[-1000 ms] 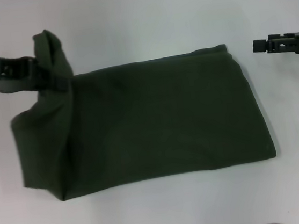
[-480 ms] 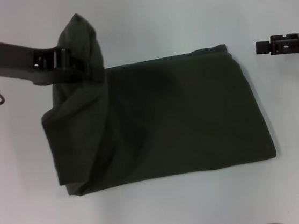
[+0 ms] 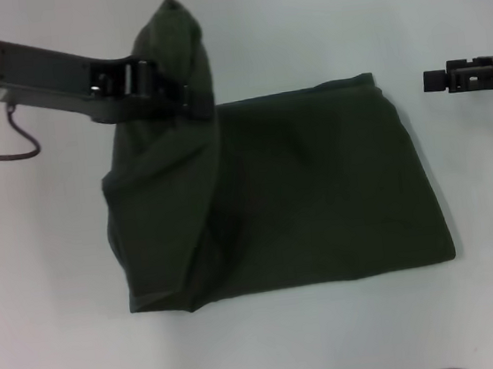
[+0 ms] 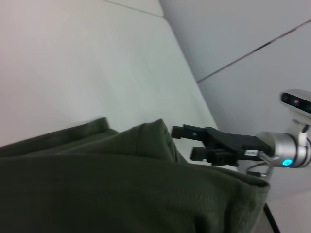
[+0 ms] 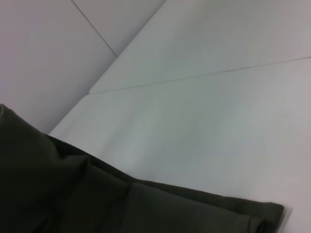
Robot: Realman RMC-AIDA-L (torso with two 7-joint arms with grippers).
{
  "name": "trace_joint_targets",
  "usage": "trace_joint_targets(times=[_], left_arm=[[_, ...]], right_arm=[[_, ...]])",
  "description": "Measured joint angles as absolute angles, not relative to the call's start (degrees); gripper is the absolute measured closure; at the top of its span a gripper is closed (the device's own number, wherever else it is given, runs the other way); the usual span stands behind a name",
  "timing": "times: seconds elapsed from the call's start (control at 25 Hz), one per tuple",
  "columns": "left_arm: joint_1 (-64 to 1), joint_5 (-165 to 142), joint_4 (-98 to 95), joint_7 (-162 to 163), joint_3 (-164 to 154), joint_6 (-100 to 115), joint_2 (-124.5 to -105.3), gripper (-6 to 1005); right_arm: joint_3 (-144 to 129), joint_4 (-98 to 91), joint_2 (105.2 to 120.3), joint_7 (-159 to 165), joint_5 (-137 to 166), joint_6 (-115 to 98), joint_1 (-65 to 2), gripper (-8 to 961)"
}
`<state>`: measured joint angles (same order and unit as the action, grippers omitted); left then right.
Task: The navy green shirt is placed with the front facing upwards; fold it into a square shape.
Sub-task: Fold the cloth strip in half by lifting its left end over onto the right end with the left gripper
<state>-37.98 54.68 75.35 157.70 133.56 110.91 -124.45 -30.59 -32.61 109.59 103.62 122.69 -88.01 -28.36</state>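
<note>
I see a plain white table [image 3: 299, 18]. The navy green shirt [image 3: 319, 194] lies folded on it, plain side up.

A plain white bench [image 3: 299, 18] fills the head view under soft, even light, and in the wrist views it ends at a pale grey wall [image 4: 252, 29] crossed by thin dark seams, beyond the far claw [image 4: 187, 141].
</note>
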Motion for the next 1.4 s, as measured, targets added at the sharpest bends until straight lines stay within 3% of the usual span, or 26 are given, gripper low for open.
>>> trace_joint_targets(times=[0.84, 1.4], left_arm=[[-37.31, 63.08, 67.67, 155.96, 121.37, 98.54, -124.15, 972], [-39.56, 67.58, 60.51, 154.87, 114.53, 89.62, -124.33, 972]], right_arm=[[-23.7, -35.7, 108.36, 104.13, 122.25, -89.57, -21.51, 9], [-23.24, -35.65, 108.22, 103.76, 122.55, -90.32, -21.04, 9]])
